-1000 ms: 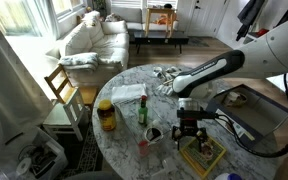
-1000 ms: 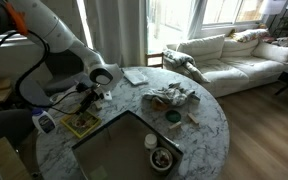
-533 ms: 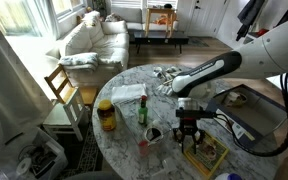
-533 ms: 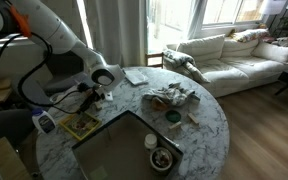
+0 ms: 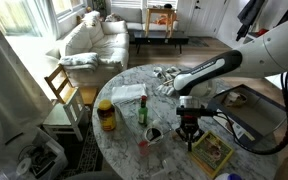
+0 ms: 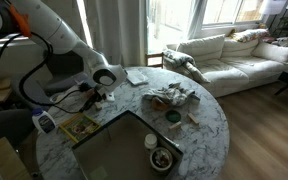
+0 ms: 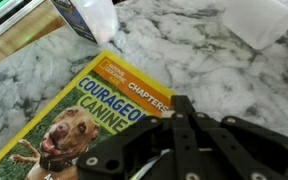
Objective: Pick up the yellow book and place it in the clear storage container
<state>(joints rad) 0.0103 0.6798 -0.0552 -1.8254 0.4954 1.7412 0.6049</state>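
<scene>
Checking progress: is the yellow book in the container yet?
Out. The yellow book lies flat on the marble table beside the clear container, cover up.

The book (image 5: 213, 153) lay flat on the table (image 5: 124, 135), close to its near right edge, with the gripper (image 5: 189, 140) over the book's left corner. Left of the gripper stood a bottle (image 5: 142, 111), and farther left a jar (image 5: 106, 116). Papers (image 5: 130, 94) lay behind them. In an exterior view the container (image 6: 104, 130) sat just right of the book. A sofa (image 5: 89, 40) stood beyond the table, far left.
</scene>
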